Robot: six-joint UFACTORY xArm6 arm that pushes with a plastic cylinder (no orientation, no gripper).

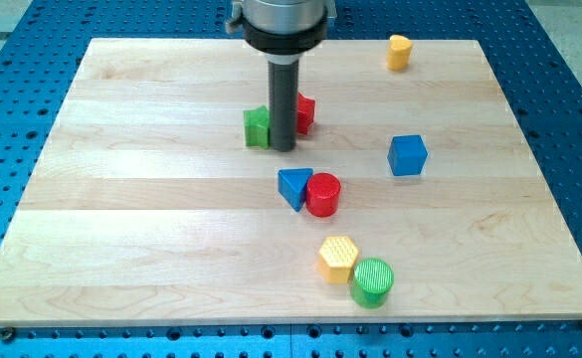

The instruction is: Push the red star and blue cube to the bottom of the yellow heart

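Between a green block (257, 127) on the view's left and the red star (304, 112) on the view's right, my tip (283, 148) rests on the counter (131, 199), just beside both. No fingers exist on this rig; the rod simply ends, holding nothing. Only part of the red star shows, the rod hiding the rest.

Taking the red star as landmark: the blue cube (407, 155) lies well apart, toward the view's right and slightly lower; the yellow heart (399, 52) sits far to the view's right and higher, near the counter's top edge. Below the star, a blue triangular block (292, 187) touches a red cylinder (322, 195); lower still, a yellow hexagonal block (338, 258) touches a green cylinder (372, 281).

Both task blocks look small, rigid and light, likely to slide readily and to twist if struck off-centre; the push should probably meet a flat side squarely, opposite the heart.

The counter is pale, smooth wood in jointed planks, resting on a blue perforated base (559, 119).
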